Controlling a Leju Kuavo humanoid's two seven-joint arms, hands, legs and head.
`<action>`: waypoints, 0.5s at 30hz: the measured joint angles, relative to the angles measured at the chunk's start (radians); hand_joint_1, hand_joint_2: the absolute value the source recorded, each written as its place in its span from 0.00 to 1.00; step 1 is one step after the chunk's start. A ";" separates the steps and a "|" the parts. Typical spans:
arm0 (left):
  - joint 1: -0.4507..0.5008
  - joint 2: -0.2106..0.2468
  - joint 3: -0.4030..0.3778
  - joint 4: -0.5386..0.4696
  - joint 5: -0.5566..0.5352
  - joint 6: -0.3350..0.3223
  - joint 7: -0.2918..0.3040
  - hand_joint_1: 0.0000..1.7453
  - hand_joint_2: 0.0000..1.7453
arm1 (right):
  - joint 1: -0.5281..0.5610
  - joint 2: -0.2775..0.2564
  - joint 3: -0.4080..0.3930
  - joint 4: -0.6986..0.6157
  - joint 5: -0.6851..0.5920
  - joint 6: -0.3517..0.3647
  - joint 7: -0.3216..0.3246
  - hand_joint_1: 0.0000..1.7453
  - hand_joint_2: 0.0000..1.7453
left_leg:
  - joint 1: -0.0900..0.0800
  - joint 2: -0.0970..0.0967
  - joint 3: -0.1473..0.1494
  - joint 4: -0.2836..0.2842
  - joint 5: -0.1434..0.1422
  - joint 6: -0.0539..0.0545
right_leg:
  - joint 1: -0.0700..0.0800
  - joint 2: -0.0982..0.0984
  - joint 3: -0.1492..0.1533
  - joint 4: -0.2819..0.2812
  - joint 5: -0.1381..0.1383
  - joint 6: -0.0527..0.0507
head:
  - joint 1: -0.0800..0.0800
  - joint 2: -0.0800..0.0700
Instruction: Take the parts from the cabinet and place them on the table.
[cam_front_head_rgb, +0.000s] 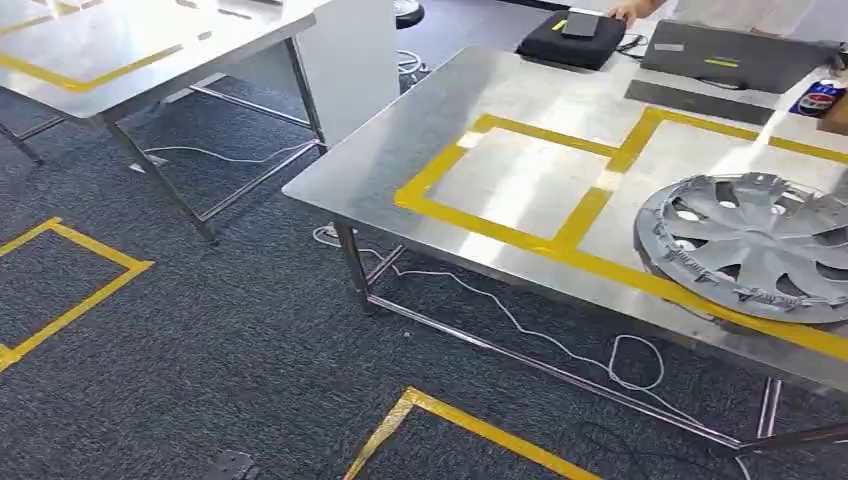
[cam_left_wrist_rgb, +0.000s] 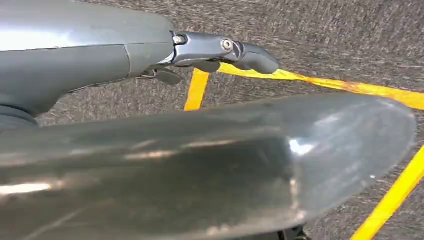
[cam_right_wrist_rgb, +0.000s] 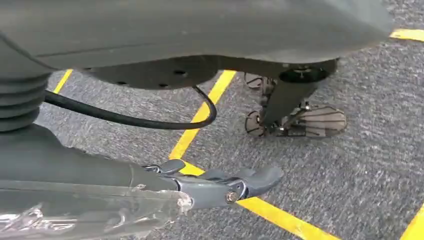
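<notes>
A silver-grey wheel cover (cam_front_head_rgb: 752, 246), spoked and back side up, lies at 3 o'clock on the steel table (cam_front_head_rgb: 500, 95), overlapping the yellow tape. Both hands hang over the carpet: left hand (cam_left_wrist_rgb: 220, 52) and right hand (cam_right_wrist_rgb: 225, 185) hold nothing, fingers stretched out.

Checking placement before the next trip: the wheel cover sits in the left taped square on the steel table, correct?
Not quite. The head view shows the wheel cover in the right taped square on the steel table, overlapping its near tape line; the left taped square is bare.
</notes>
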 joint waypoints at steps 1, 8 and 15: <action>-0.001 0.000 0.000 0.000 0.000 0.000 0.000 0.00 0.00 | 0.000 0.000 0.000 0.000 0.000 0.000 0.000 0.00 0.00 | 0.001 0.000 0.000 0.000 0.000 0.001 | -0.002 0.000 -0.030 0.074 -0.046 0.003 | 0.001 0.000; 0.001 -0.002 -0.007 0.000 -0.020 0.019 0.008 0.00 0.00 | -0.002 0.000 0.004 0.001 0.087 -0.108 0.059 0.00 0.00 | 0.017 0.000 0.000 0.008 0.001 -0.019 | -0.018 -0.011 0.041 0.002 0.005 0.028 | 0.000 0.000; 0.001 -0.001 -0.029 -0.002 -0.038 0.039 0.020 0.00 0.00 | -0.001 -0.001 0.143 0.002 0.284 -0.237 0.095 0.00 0.00 | 0.021 -0.009 -0.020 0.047 -0.039 -0.063 | -0.008 0.013 0.038 -0.029 0.019 -0.039 | -0.011 0.000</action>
